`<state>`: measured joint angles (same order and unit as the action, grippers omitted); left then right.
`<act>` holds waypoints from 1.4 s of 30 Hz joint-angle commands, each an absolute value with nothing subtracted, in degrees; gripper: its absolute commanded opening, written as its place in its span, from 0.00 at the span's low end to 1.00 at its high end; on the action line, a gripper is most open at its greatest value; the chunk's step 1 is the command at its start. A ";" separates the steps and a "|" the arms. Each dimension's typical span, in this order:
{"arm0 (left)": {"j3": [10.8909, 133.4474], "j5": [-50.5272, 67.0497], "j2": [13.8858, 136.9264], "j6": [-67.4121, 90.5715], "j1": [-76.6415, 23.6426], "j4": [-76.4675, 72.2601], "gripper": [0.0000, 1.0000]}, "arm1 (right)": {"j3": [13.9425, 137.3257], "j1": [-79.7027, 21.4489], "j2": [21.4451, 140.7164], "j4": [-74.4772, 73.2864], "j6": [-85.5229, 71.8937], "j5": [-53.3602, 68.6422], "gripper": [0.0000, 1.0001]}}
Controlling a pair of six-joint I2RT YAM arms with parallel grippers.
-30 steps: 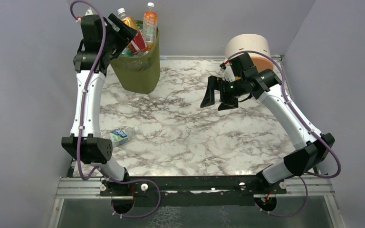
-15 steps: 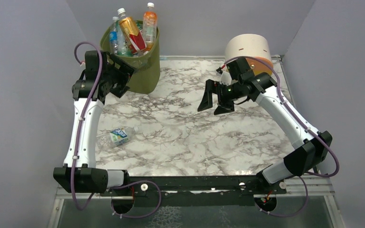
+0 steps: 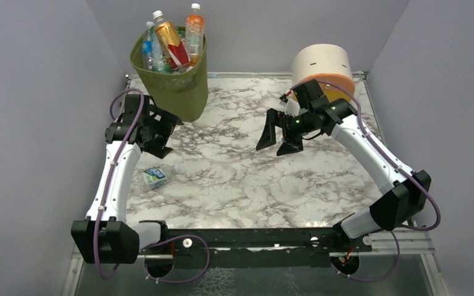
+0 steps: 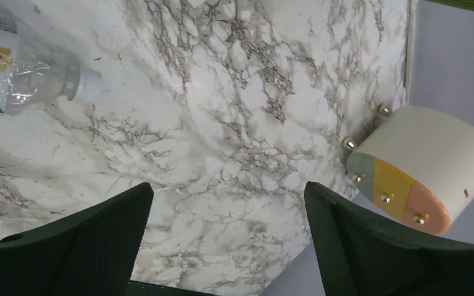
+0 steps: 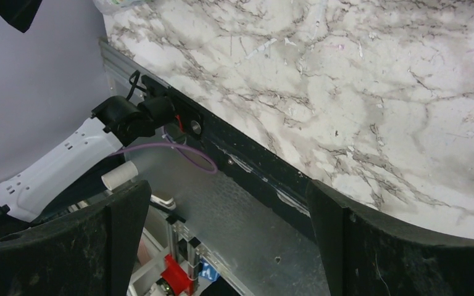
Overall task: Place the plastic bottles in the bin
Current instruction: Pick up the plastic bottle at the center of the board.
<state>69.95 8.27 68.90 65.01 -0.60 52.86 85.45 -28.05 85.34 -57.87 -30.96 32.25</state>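
The olive mesh bin [image 3: 179, 92] stands at the back left, with several plastic bottles [image 3: 171, 43] upright in it, one orange-filled. One clear bottle [image 3: 151, 177] with a blue-green label lies on the marble near the left edge. It also shows in the left wrist view as a bottle [image 4: 18, 74] with a white cap at the top left. My left gripper [image 3: 170, 134] hangs open and empty between the bin and that bottle; in its own view the gripper [image 4: 228, 191] has only marble between its jaws. My right gripper [image 3: 278, 145] is open and empty above mid-table.
A cream cylinder [image 3: 322, 68] with an orange, yellow and grey face [image 4: 401, 194] stands at the back right by the wall. Grey walls close in three sides. Between the jaws of the right gripper [image 5: 228, 191], the wrist view shows the black front rail [image 5: 253, 172] and the left arm's base [image 5: 55, 166].
The left arm has drawn back from over the bin and dropped toward the lying bottle, jaws now wide. The red-labelled bottle it held is in the bin. The right gripper dipped slightly.
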 commanded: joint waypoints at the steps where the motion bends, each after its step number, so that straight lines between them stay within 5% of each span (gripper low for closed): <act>1: 68.68 4.19 66.39 72.38 -0.39 56.39 0.99 | 83.87 -27.85 83.50 -56.30 -31.86 35.04 1.00; 11: 70.05 -1.94 68.86 83.02 -0.13 68.80 0.99 | 87.35 -27.86 85.32 -58.81 -29.44 34.29 0.99; 42: 56.76 -9.09 73.21 88.99 12.79 69.88 0.99 | 89.12 -27.86 87.98 -60.35 -26.98 34.92 1.00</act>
<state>57.49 -7.16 72.36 78.76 10.26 66.59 88.33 -28.05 87.57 -59.66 -28.14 33.10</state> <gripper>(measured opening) 0.989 0.994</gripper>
